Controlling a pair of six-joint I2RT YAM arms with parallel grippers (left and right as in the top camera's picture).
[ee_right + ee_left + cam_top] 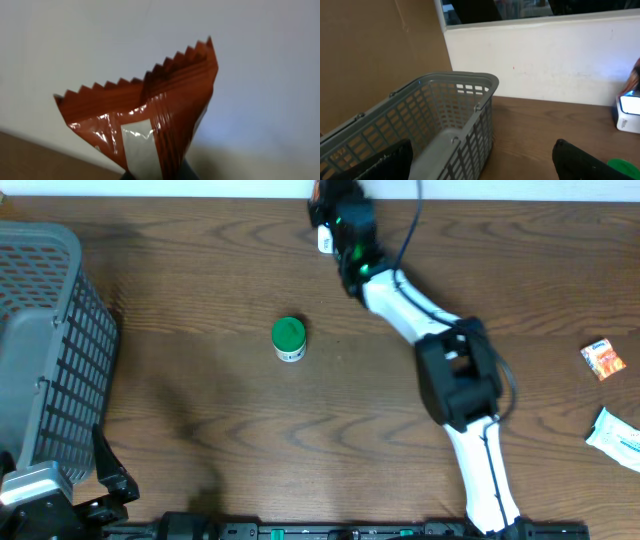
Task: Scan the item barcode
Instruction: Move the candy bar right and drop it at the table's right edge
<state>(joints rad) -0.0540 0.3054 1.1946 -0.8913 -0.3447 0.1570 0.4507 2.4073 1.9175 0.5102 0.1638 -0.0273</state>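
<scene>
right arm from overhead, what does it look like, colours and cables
The right arm has glossy white tubular links joined by bulky black joint housings. Small green lights glow on the black wrist section, and a thin black cable runs off it.

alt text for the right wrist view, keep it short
A shiny red-brown packet with a zigzag-cut top edge and a white panel fills the middle, held upright from below by the right gripper, barely visible at the bottom edge. Behind it is a plain white wall, with a strip of brown table at lower left.
</scene>
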